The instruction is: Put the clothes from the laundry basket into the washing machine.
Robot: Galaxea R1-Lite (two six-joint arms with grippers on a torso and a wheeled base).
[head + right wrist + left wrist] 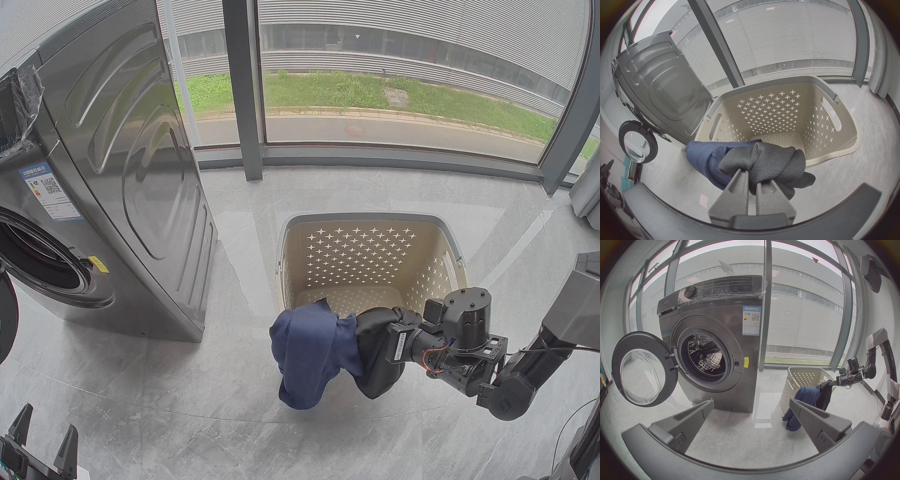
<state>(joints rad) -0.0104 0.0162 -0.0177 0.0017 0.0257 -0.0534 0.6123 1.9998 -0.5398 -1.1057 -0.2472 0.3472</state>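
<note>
Grey tile floor (187, 400), window wall behind. Washing machine (125, 187) far left, door (642, 369) swung open, drum mouth (706, 357) unobstructed. Left gripper (48, 420) low in front of it, jaws wide, holding nothing. Laundry basket (369, 217) centre. Navy garment (309, 356) and dark grey garment (375, 362) hang just outside its near rim, the navy one draped over it, the right gripper (752, 182) clamped on the grey one only. Suggest: lift until the grey tail clears the floor, swing left, push deep into the drum before releasing.
</note>
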